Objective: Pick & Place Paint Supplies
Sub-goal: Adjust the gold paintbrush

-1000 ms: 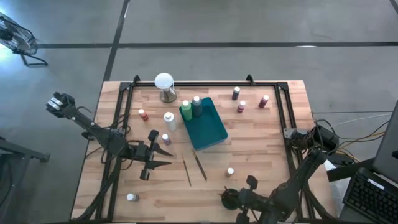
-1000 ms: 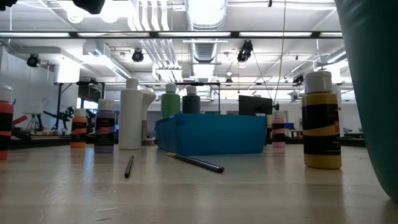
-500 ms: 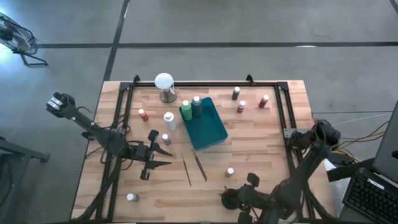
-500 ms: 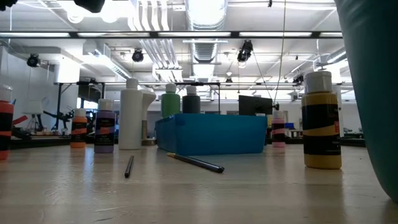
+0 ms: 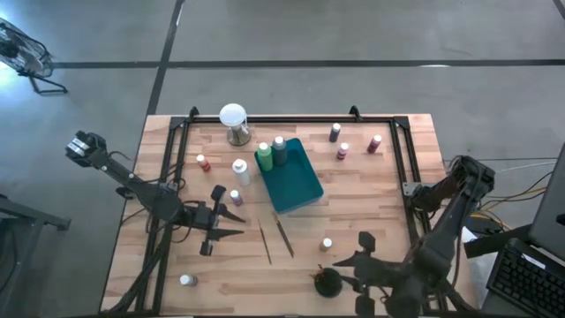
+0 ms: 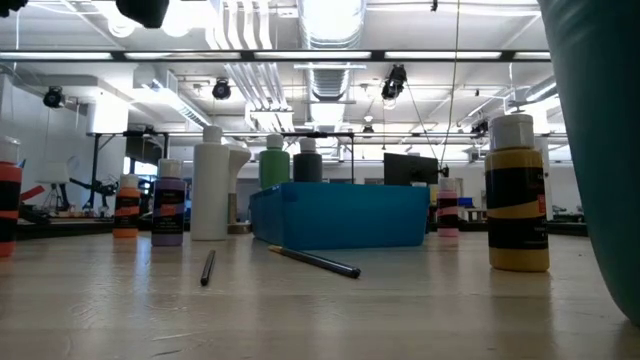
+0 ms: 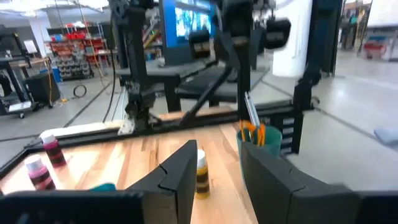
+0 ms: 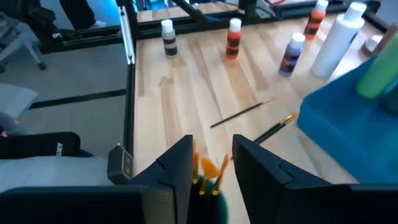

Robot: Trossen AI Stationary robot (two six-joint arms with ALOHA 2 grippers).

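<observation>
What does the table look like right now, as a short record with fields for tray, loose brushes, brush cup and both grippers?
tray: teal tray mid-table, green bottle and darker green bottle standing at its far end
loose brushes: two brushes lying side by side on the wood nearer than the tray
brush cup: dark cup at the near edge, orange-bristled brushes inside
left gripper: open, empty, beside a purple bottle
right gripper: open, over the cup

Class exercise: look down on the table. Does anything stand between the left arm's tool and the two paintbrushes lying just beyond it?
Nothing visible does. The left tool points across bare wood at the two paintbrushes. The purple bottle stands off to one side of that line, and the teal tray lies farther back.
</observation>
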